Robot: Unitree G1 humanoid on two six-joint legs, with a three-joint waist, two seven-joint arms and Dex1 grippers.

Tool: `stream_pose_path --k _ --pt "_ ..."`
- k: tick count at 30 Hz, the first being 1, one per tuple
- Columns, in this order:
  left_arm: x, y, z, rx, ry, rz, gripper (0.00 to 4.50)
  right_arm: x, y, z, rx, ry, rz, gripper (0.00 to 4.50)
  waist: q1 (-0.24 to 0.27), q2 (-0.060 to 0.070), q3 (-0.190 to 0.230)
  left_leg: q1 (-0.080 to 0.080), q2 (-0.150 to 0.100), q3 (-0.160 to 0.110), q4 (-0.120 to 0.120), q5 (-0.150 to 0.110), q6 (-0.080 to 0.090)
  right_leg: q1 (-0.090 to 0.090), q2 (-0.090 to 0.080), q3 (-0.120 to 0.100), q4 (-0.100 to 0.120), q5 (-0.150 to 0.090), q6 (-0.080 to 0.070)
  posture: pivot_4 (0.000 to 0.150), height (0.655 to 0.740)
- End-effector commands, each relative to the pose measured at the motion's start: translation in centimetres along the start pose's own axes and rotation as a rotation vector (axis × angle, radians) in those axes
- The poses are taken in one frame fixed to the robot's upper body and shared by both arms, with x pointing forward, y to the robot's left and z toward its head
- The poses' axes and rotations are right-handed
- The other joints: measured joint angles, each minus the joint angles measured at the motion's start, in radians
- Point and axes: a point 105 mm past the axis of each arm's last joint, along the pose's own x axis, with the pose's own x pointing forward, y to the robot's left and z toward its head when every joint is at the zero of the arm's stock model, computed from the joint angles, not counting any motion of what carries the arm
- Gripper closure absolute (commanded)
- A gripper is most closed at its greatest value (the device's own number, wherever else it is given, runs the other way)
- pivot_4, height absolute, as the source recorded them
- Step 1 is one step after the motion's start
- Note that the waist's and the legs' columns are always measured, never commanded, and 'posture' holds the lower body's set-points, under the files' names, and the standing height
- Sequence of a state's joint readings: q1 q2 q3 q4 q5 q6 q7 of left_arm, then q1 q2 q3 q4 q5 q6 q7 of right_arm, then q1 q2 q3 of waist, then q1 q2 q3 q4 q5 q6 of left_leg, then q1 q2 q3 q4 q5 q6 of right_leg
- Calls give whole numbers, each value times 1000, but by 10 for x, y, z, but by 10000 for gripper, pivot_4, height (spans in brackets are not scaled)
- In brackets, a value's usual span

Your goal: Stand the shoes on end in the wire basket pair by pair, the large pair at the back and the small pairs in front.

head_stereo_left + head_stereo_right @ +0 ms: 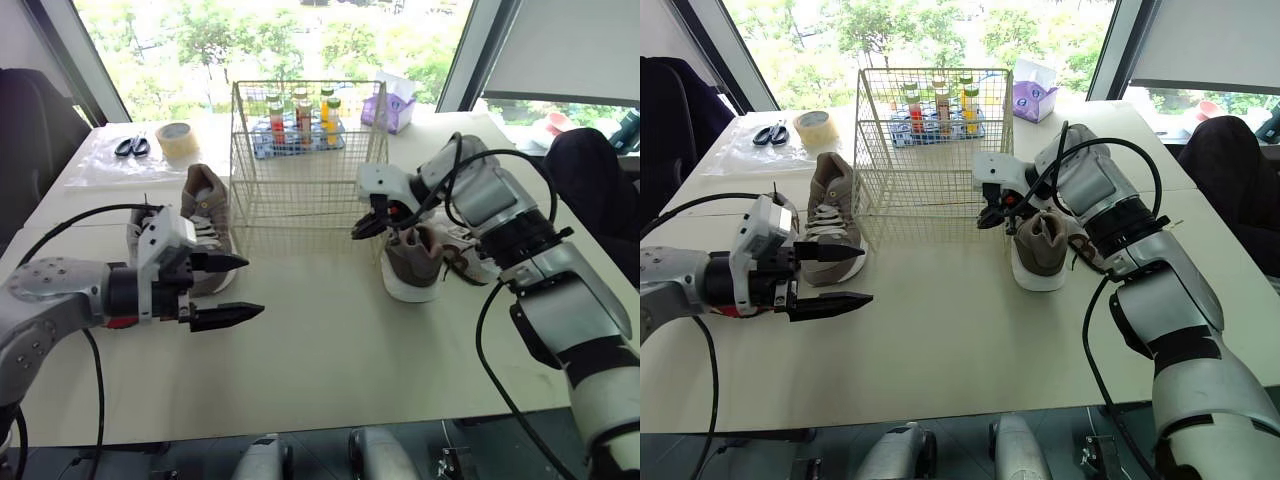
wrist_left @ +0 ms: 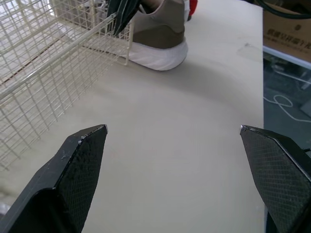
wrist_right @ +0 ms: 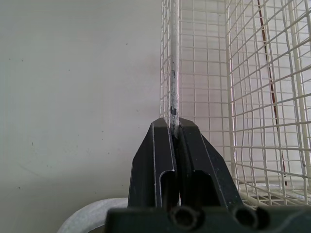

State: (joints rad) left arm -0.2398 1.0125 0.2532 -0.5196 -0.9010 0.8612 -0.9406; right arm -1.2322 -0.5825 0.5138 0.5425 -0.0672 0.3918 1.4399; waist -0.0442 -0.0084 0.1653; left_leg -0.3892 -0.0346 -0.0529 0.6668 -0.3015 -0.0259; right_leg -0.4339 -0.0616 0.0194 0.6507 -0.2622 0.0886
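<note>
**Op:** Where are my claws rn?

**Spotter:** Your L gripper (image 1: 252,286) hangs low over the beige tabletop (image 1: 330,350), front-left of the cream wire basket (image 1: 300,190). Its fingers are spread wide w/ nothing between them. Your R gripper (image 1: 360,230) is at the basket's front top rim, near the right corner. Its fingers are pressed together, and in the R wrist view the tips meet the top rim wire. Can't tell if the wire is actually nipped between them.

**Op:** And the shoes?

**Spotter:** All the ones you can see are out on the table, none in the basket. The taupe lace-up sneaker w/ white laces (image 1: 205,210) lies just left of the basket, toe twd you, right behind your L claw. The taupe sneaker w/ thick white sole (image 1: 412,262) sits just right of the basket's front corner, heel twd you, under your R wrist. A paler grey-white sneaker (image 1: 465,255) is beside it on the right, partly hidden by your arm.

**Op:** Basket itself?

**Spotter:** Upright, open top, mid-table twd the window.

**Op:** Other stuff nearby?

**Spotter:** Far left there are black-handled scissors (image 1: 131,147) on a clear plastic sheet, w/ a roll of tan tape (image 1: 176,138) next to them. Behind the basket is a blue tray of small bottles (image 1: 300,115). A purple tissue box (image 1: 388,105) is at the back right.
</note>
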Motion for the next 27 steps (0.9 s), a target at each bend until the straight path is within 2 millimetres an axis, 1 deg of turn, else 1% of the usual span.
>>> stream_pose_path --k 1,5,9,14,18,23,25,27 --pt "-4 2 5 37 -18 27 0 0 14 5 -73 -3 72 44845 2 0 0 0 0 0 0 0 0 0 0 0 0 0 0 1500 7400" --pt "-4 4 3 30 -15 29 0 -4 35 4 -107 -18 144 44845 4 0 0 -1 0 -1 -1 0 0 -1 0 0 -1 0 0 1500 7400" --pt "-3 6 3 30 -10 24 0 -3 52 8 -76 -41 182 44845 4 0 0 -1 0 -1 -1 0 0 -1 0 0 -1 0 0 1500 7400" --pt "0 10 1 33 4 15 0 2 52 3 -38 -25 147 44845 1 0 0 -1 0 -1 -1 -2 4 -1 0 0 0 0 0 1500 7400" --pt "1 11 0 34 11 14 0 0 60 8 -38 -35 168 44845 1 0 0 -1 0 -1 -1 -2 4 -1 0 0 0 0 0 1500 7400" --pt "0 12 -1 34 20 24 0 -2 81 13 -27 -44 194 44845 3 0 0 -1 0 -1 -1 -2 4 -1 0 -1 -1 0 0 1500 7400" --pt "0 11 -1 32 12 21 0 -4 94 17 -23 -75 226 44845 4 0 0 -1 0 -1 -1 -2 4 -1 0 -1 -1 0 0 1500 7400" --pt "-1 10 0 25 3 20 0 -3 101 19 -15 -85 236 44845 2 0 0 -1 0 -1 -1 -2 4 -1 0 -1 -1 0 0 1500 7400"
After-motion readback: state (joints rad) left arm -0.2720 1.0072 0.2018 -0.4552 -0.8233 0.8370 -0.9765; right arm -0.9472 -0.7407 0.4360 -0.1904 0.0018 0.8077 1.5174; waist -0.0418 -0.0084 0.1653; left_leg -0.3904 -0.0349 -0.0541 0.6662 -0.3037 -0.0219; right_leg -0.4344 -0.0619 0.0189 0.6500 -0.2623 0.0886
